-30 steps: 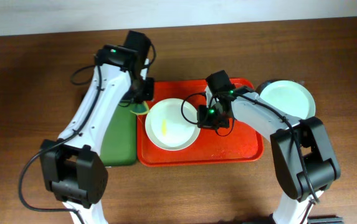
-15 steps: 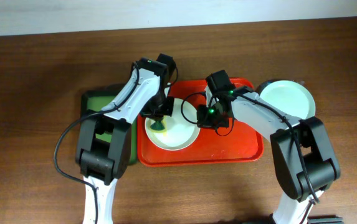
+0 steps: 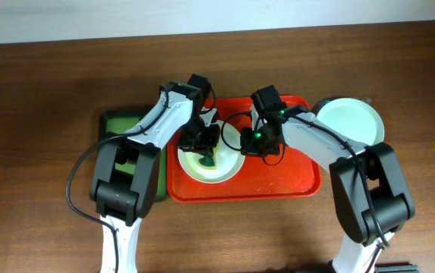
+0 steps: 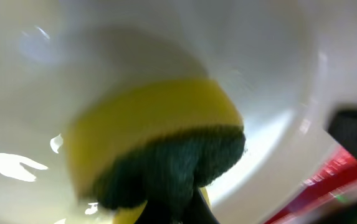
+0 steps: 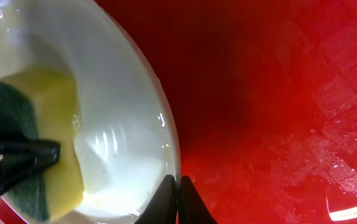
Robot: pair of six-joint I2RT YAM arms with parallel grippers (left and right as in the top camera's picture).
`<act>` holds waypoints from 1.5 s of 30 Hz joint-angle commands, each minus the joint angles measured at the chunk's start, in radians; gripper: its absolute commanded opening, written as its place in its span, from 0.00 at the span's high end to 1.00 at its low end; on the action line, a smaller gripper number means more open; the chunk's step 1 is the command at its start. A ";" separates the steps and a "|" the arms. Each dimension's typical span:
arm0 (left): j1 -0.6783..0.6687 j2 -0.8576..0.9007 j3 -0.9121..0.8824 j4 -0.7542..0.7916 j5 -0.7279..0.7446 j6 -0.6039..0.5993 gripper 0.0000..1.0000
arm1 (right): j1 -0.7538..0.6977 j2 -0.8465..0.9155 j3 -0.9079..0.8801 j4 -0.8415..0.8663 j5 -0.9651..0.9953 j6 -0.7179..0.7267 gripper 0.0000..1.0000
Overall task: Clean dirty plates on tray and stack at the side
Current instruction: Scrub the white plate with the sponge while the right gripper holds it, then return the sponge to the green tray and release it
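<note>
The left gripper [image 3: 205,149], clamped on the sponge [image 4: 156,127], has swung in from beyond the left edge of the red tray [image 3: 285,179] onto the white plate [image 3: 225,167] in its left half — scrubbing begins. The right gripper [image 5: 179,188] stays pinched on the plate's rim.

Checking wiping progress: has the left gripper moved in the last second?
Yes. The left gripper swung right from the green tray onto the white plate on the red tray, holding the sponge.

Overhead camera looks down at a slant on part of the table [image 3: 42,91]. Both wrist cameras sit very close, facing the same white plate [image 5: 122,149] and sponge [image 4: 153,118].
</note>
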 commanded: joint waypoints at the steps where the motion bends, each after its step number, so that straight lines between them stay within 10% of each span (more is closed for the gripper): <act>1: 0.055 -0.058 0.092 -0.042 0.098 0.028 1.00 | 0.009 0.007 -0.002 0.003 0.008 0.008 0.96; 4: 0.087 -0.166 0.096 -0.051 -0.051 0.026 1.00 | 0.009 0.007 -0.002 0.008 0.009 0.008 0.95; 7: 0.069 -0.169 0.093 -0.065 -0.172 0.023 1.00 | 0.009 0.007 -0.002 0.051 0.041 0.008 0.66; 12: 0.051 -0.169 0.016 -0.014 -0.214 0.018 1.00 | 0.010 0.007 -0.017 0.053 0.043 0.008 0.96; 19: -0.054 -0.123 -0.214 0.197 -0.373 -0.180 1.00 | 0.010 0.007 -0.019 0.053 0.035 0.008 0.96; 23: -0.087 -0.092 -0.160 0.180 -0.057 -0.070 1.00 | 0.010 0.007 -0.019 0.052 0.034 0.008 0.96; 30: -0.036 -0.111 0.039 -0.014 -0.481 -0.143 1.00 | 0.010 0.007 -0.019 0.049 0.034 0.008 0.96; 36: -0.038 -0.110 -0.248 0.280 -0.349 -0.153 1.00 | 0.010 0.007 -0.019 0.050 0.035 0.008 0.96; 40: -0.029 -0.111 -0.240 0.285 0.148 -0.006 1.00 | 0.010 0.007 -0.019 0.049 0.034 0.008 0.96; 45: 0.180 -0.207 0.005 -0.032 -0.048 0.031 1.00 | 0.010 0.007 -0.019 0.048 0.035 0.008 0.96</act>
